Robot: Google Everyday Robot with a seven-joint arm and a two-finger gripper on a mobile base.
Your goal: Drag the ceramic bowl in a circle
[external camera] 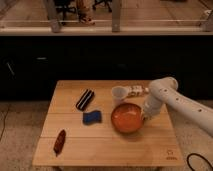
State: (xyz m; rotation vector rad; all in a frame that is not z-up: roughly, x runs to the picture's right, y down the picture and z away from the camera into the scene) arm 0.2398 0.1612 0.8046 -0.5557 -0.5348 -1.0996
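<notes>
The orange ceramic bowl [127, 118] sits on the wooden table [75, 146], right of centre. It is wide, shallow and glossy inside. My white arm comes in from the right and bends down to the bowl's right rim. My gripper [144, 116] is at that rim, touching the bowl's right edge. The arm's wrist hides the fingers.
A small white cup [118, 93] stands just behind the bowl. A small packet [136, 90] lies right of the cup. A blue sponge [92, 117] lies left of the bowl, a black striped object [85, 99] behind it, and a reddish-brown item [59, 141] near the front left.
</notes>
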